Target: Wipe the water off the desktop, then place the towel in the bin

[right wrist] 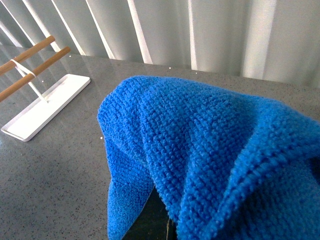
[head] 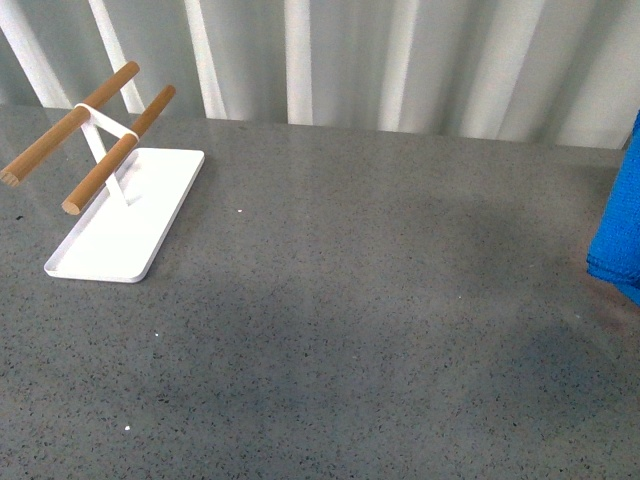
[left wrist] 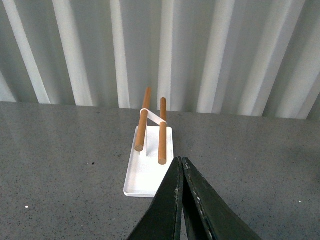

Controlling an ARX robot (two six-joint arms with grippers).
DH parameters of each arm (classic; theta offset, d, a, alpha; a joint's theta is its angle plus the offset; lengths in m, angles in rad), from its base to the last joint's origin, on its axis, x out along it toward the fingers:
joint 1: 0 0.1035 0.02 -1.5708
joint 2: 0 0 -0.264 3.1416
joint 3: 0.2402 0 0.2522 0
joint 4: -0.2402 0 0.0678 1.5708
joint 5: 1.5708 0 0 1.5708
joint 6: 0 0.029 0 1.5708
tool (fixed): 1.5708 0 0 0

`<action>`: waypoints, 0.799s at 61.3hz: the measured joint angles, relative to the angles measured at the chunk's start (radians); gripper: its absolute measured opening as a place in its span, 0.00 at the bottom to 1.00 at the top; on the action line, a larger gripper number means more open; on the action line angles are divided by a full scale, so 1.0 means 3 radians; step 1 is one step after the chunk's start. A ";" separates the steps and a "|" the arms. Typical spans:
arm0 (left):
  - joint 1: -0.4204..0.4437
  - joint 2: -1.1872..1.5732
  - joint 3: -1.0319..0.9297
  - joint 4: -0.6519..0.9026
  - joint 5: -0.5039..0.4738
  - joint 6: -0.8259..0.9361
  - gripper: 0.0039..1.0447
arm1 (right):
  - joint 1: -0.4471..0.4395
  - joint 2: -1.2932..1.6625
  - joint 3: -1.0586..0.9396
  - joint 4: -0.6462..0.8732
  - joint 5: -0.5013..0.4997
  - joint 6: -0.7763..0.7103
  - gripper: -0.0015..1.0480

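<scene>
White tray [head: 120, 225] sits upper left in the front view. The left gripper [left wrist: 180, 164], jaws pressed together, hangs low-centre in its wrist view. The towel [head: 620, 225], at the front view's right edge, is held in the right gripper [right wrist: 160, 224]. Best to press it flat on the desktop [head: 350, 300] and wipe broadly. No writing shows.

Pale grey corrugated wall [head: 450, 60]

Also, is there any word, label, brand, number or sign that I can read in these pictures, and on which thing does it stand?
None can be read. The tray, its rods, the towel, the desktop and the wall show no writing in any view.
</scene>
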 joint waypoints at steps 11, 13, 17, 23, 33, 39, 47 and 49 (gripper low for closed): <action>0.0000 -0.0001 0.0000 0.0000 -0.0001 -0.0001 0.07 | 0.0045 0.0032 0.0015 -0.0168 0.0102 -0.0142 0.05; 0.0000 -0.0003 0.0000 0.0000 -0.0001 -0.0001 0.12 | 0.0062 0.0066 0.0039 -0.0223 0.0146 -0.0182 0.05; 0.0000 -0.0003 0.0000 0.0000 -0.0001 -0.0001 0.22 | 0.0109 0.0169 0.0130 -0.0348 0.0237 -0.0286 0.05; 0.0000 -0.0001 0.0000 -0.0001 0.0000 -0.0001 0.40 | 0.0209 0.0444 0.0394 -0.0561 0.0412 -0.0525 0.05; 0.0000 -0.0003 0.0000 -0.0003 -0.0001 -0.0001 0.65 | 0.0361 0.0965 0.0926 -0.0824 0.0633 -0.0900 0.05; 0.0000 -0.0003 0.0000 -0.0003 0.0000 -0.0001 0.81 | 0.0445 0.1230 0.1264 -0.0965 0.0698 -0.1013 0.05; 0.0000 -0.0003 0.0000 -0.0003 0.0000 0.0000 0.95 | 0.0521 0.1517 0.1574 -0.1073 0.0819 -0.1053 0.05; 0.0000 -0.0003 0.0000 -0.0003 -0.0001 -0.0001 0.93 | 0.0533 0.1586 0.1591 -0.1088 0.0830 -0.1053 0.05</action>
